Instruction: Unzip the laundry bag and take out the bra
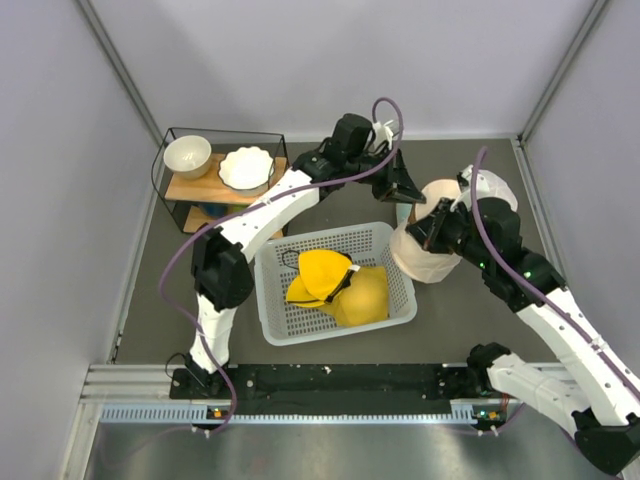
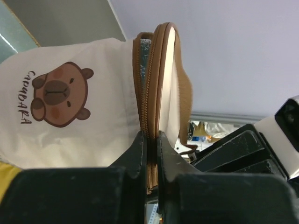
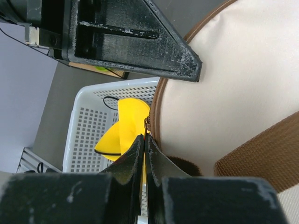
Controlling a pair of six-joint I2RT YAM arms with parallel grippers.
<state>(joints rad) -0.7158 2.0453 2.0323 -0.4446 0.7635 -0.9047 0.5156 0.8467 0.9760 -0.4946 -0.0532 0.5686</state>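
Observation:
The cream laundry bag stands just right of the basket; the left wrist view shows its capybara print. My left gripper is at the bag's far upper edge, its jaws pressed together on the brown zipper trim. My right gripper is at the bag's near-left side. Its jaws are shut, with the small metal zipper pull at their tips beside the brown trim of the bag. The bra is in the basket.
A white lattice basket holding a yellow padded bra sits in the middle, touching the bag. At the back left a wire shelf carries two white bowls. Grey walls close in both sides.

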